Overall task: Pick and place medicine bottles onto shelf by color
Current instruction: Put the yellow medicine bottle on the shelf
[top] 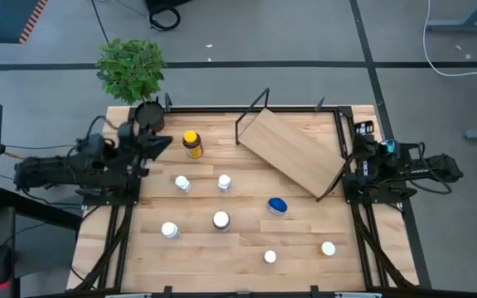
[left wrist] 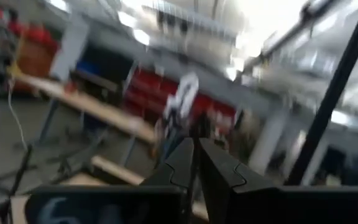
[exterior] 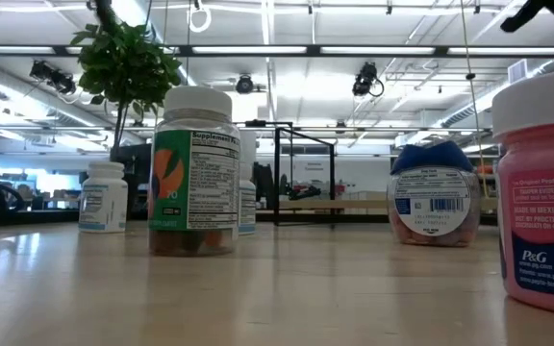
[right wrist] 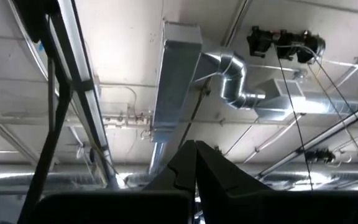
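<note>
Fingers (left wrist: 194,163) of the left arm are pressed together with nothing between them, moving at the desk's left edge near the black pot of the green plant (top: 131,66). Over on the right edge, the right arm's fingers (right wrist: 194,163) are likewise closed and empty, pointing up at ceiling ducts.

On the wooden desk (top: 222,257) the medicine bottles stand scattered and apart — none sits on the shelf. An amber bottle with a yellow cap (top: 192,143) stands toward the far side, just left of the shelf (top: 301,151), a light-wood board tilted on a black wire frame at the far right. A blue-capped bottle (top: 277,205) sits near the shelf's near corner. White-capped bottles dot the middle and near side of the desk.

From desk height, the clear bottle with a white cap (exterior: 194,173) shows a green and orange label with a panel headed "Supplement Facts". The pink bottle (exterior: 542,192) at the right edge reads "MADE IN MEXICO", "PROCTER & GAMBLE" and "P&G". A barcode shows on the blue-capped one — the rest of its print is too small to read.
</note>
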Robot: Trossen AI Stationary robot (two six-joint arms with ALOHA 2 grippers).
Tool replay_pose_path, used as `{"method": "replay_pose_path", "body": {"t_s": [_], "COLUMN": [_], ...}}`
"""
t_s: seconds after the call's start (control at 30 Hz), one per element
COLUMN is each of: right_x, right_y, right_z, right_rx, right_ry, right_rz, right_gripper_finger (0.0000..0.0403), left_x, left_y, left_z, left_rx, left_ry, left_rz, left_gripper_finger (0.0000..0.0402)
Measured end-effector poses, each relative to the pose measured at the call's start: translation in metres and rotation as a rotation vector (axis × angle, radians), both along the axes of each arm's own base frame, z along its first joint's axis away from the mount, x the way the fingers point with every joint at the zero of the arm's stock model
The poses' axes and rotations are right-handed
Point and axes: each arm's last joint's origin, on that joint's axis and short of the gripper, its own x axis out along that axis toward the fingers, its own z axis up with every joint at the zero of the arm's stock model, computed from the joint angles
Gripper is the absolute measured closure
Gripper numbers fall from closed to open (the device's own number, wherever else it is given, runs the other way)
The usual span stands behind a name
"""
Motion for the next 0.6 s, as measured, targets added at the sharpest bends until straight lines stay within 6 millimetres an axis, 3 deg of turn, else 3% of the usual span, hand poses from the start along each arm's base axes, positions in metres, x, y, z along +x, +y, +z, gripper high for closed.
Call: {"method": "replay_pose_path", "body": {"t_s": [0.17,0.33,0.47,0.6], "right_x": [-0.008,-0.007,0.024,0.067], "right_y": [-0.001,-0.003,-0.008,-0.009], "right_z": [0.024,0.059,0.082,0.095], "right_rx": [-0.037,-0.027,0.172,0.317], "right_ry": [-0.057,0.005,0.296,0.606], "right_rz": [-0.084,-0.201,-0.232,-0.255], "right_gripper_finger": [0.0391,0.0391,0.0391,0.0391], "left_x": [0.047,0.07,0.074,0.063], "left_y": [0.003,0.004,0.004,0.004], "left_z": [0.053,0.107,0.143,0.169], "left_rx": [-0.068,0.022,-0.002,0.0], "left_ry": [0.054,-0.014,-0.078,-0.101], "left_rz": [-0.021,0.001,-0.009,-0.009], "left_gripper_finger": [0.0364,0.0365,0.037,0.0373]}}
